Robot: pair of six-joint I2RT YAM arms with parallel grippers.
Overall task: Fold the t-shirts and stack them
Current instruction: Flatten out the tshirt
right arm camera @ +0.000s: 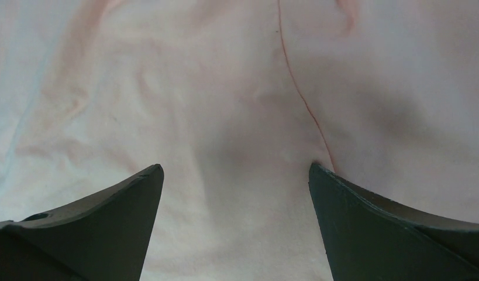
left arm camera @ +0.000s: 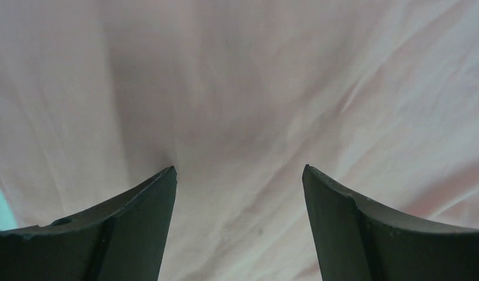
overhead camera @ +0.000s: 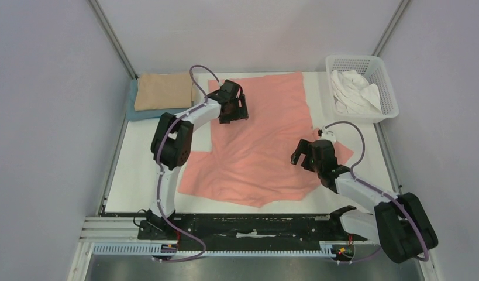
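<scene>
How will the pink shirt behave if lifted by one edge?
Likely floppy: the pink shirt lies flat with soft wrinkles, so it should sag. Probably light, thin cloth. Pushed, it would likely bunch, as creases by the right claw suggest.

2 black-and-white arms [overhead camera: 200,112], purple cables [overhead camera: 158,187], dark wedge-shaped pincer fingers [left arm camera: 131,231]

The tan t-shirt [overhead camera: 164,91] covers most of the blue t-shirt [overhead camera: 144,113], leaving only a strip along its left and near sides. The white t-shirt [overhead camera: 354,91] lies bunched in the mesh basket [overhead camera: 390,96], its lower part out of sight. The left arm [overhead camera: 190,117] masks part of the left edge of the salmon-pink t-shirt [overhead camera: 260,146], and the right arm [overhead camera: 354,187] masks its right edge. Both wrist views cut the jaws off at the bottom edge; from above, whether the jaws touch the cloth cannot be told
</scene>
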